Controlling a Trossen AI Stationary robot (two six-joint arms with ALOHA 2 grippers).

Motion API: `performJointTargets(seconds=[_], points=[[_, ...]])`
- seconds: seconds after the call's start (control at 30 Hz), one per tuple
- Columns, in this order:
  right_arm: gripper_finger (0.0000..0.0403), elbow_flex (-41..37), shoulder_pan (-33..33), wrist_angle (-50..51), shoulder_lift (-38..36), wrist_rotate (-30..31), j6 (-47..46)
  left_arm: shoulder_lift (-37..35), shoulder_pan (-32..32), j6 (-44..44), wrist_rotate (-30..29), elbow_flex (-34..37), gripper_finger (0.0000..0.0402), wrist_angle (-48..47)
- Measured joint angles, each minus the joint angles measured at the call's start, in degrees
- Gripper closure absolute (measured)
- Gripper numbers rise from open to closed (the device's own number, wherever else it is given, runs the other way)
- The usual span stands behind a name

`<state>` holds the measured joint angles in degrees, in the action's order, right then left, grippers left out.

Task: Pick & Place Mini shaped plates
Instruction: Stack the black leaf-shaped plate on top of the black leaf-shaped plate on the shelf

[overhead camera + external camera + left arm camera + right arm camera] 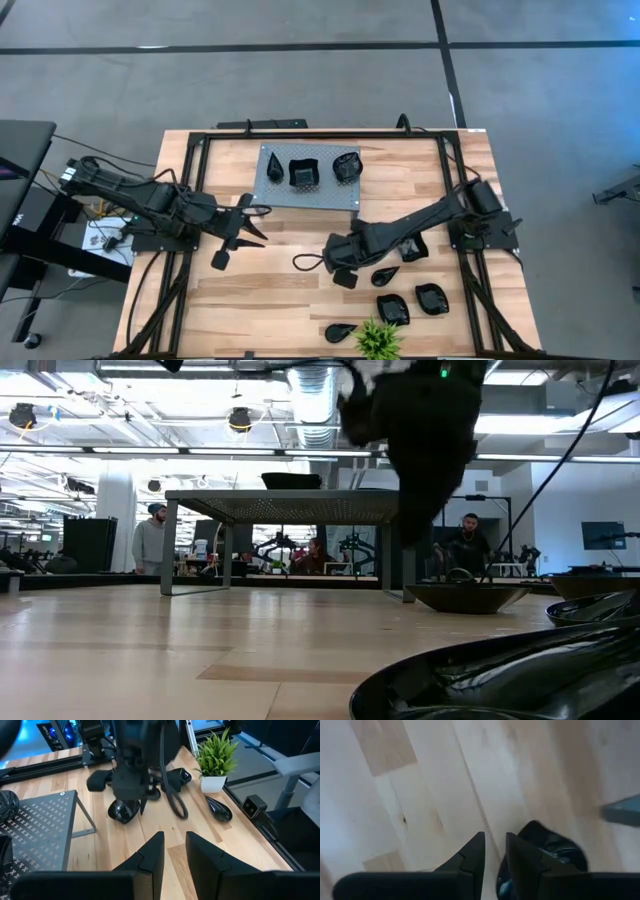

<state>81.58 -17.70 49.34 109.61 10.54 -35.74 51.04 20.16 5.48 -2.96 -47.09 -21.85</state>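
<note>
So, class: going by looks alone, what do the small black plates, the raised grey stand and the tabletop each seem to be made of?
Mini shaped plates: glossy black, probably glazed ceramic or hard plastic, going by the bright highlights on their rims.
Stand: matte grey metal, apparently a perforated sheet on thin legs.
Table: pale wood in jointed strips, with visible grain and a smooth satin finish.

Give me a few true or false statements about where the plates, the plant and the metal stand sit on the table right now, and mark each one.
1. Three black plates sit on the grey metal stand. True.
2. The green plant stands on the stand. False: it stands at the table's near edge, beside the plates.
3. Several plates lie on the wooden table near the plant. True.
4. The stand is empty. False: it carries three plates.
</note>
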Motion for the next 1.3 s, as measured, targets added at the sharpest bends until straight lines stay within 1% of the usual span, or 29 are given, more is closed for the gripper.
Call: performJointTargets(seconds=[0.17,0.23,0.5,0.63,0.73,1.07,1.3], points=[[0.0331,0.0,1.7,2.47,1.56,-0.36,-6.7,0.0,-0.02,0.0,0.0,0.0,0.032,-0.02],[0.0331,0.0,2.37,3.12,1.5,-0.64,-7.73,0.0,-0.02,0.0,0.0,0.0,0.032,0.0],[0.0331,0.02,3.24,3.28,1.9,-4.07,-8.03,0.0,0.03,-0.33,0.0,0.0,0.032,-0.04],[0.0331,-0.68,3.22,2.4,2.29,-4.06,-9.96,0.0,0.03,-0.43,0.0,0.0,0.032,-0.07],[0.0331,-1.31,3.26,1.83,2.29,-2.93,-11.22,0.0,0.03,-0.43,0.0,0.0,0.032,-0.07],[0.0331,-1.19,3.5,1.21,4.07,-3.19,-10.89,0.01,0.03,-0.42,0.0,0.0,0.0321,-0.07],[0.0333,-1.4,3.96,3.71,5.11,-2.96,-10.87,0.0,-0.02,-0.42,0.0,0.0,0.0321,-0.06]])
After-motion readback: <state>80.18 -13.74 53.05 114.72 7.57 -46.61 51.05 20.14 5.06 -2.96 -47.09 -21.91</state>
